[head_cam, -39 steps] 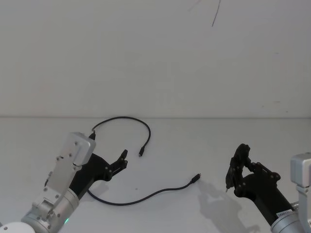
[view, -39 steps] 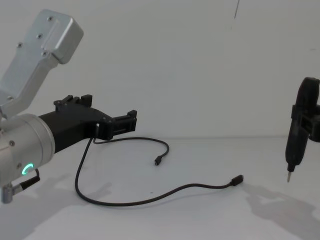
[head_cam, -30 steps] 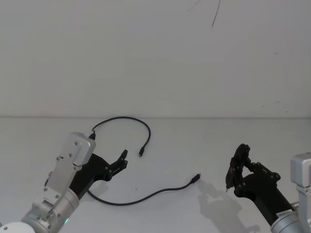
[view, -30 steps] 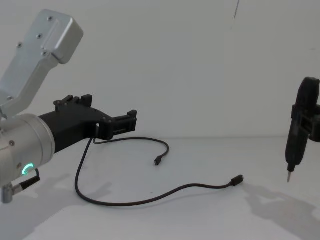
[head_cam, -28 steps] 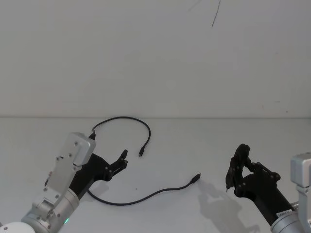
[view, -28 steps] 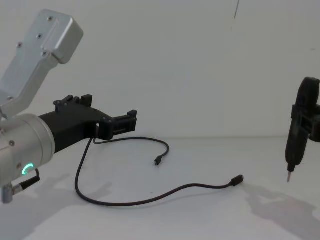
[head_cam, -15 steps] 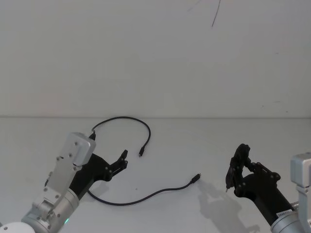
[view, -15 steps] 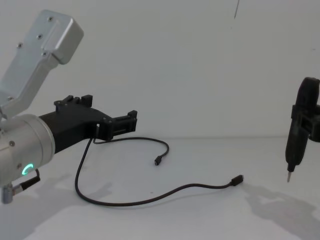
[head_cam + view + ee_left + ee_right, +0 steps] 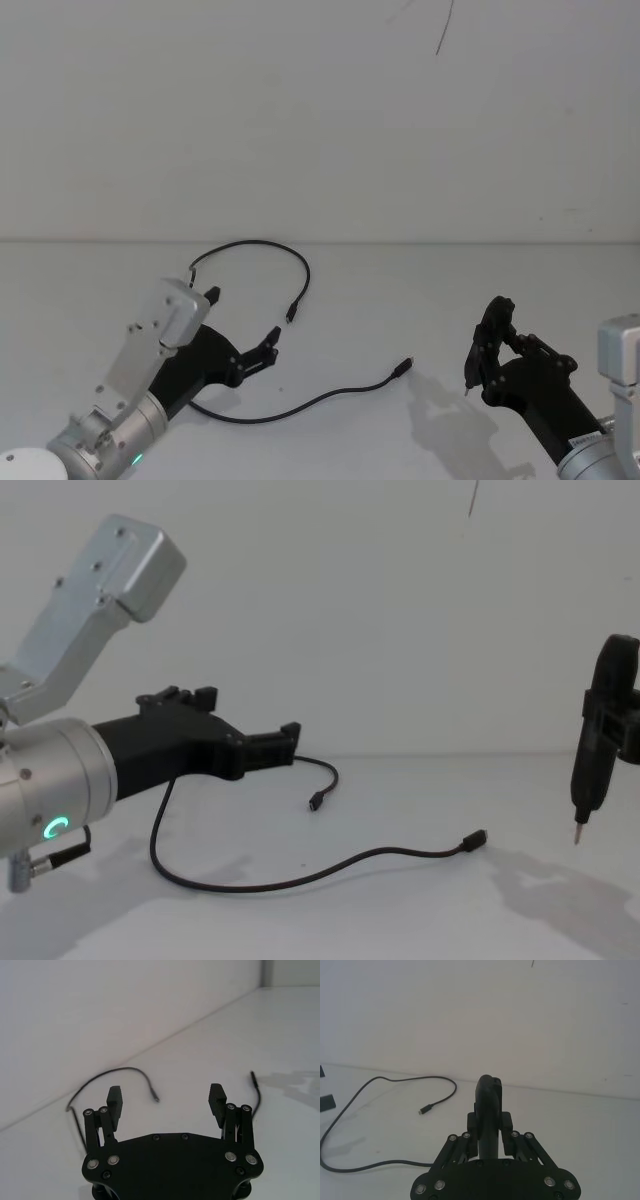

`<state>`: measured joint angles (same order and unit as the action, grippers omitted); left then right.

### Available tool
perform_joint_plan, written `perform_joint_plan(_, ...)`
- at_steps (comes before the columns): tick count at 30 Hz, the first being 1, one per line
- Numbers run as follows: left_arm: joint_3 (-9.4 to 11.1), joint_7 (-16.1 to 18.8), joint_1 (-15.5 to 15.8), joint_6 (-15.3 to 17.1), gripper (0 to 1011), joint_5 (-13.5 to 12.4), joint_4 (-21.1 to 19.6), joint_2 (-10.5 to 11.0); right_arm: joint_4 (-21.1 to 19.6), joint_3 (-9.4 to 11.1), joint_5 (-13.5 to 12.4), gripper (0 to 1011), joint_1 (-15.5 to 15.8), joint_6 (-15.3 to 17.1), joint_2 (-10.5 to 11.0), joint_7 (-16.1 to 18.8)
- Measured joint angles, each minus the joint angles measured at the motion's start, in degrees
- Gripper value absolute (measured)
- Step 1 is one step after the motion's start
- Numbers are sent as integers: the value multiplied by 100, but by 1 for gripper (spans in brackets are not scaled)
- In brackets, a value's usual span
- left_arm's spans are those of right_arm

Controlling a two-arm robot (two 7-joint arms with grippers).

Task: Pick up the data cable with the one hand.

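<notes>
Head view: the left tool (image 9: 242,318) hangs low over the near left part of the white counter (image 9: 400,290), its two black fingers spread wide with nothing between them. A green ring glows on its thick silver wrist.

The data cable (image 9: 255,241) lies loose on the counter. One stretch arcs away behind the left tool and curls back to a small plug just beyond the open fingers. The other stretch sweeps out from under the tool's body and runs toward the middle of the counter, ending in the second plug. The part joining the two stretches is hidden beneath the left tool and its wrist, so whether the tool touches the cable there cannot be told.

The right tool (image 9: 478,350) sits well apart at the near right, fingers closed around a black screwdriver-like thing, a thin pointed tip aimed down above the counter; its shadow falls near the cable's nearer plug. Its arm is cut off by the picture's edge.

Behind the counter stands a plain pale wall, with a thin dark strand (image 9: 441,30) at its top.
</notes>
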<state>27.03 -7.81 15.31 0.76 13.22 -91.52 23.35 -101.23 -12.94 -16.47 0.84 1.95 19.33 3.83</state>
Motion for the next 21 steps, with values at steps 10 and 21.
perform_joint_plan(10,155,-801,240,33,1001,185,236,123,0,0,0,269,0,0,0,0)
perform_joint_plan(21,366,-1813,624,81,1001,418,640,158,0,0,0,269,0,0,0,0)
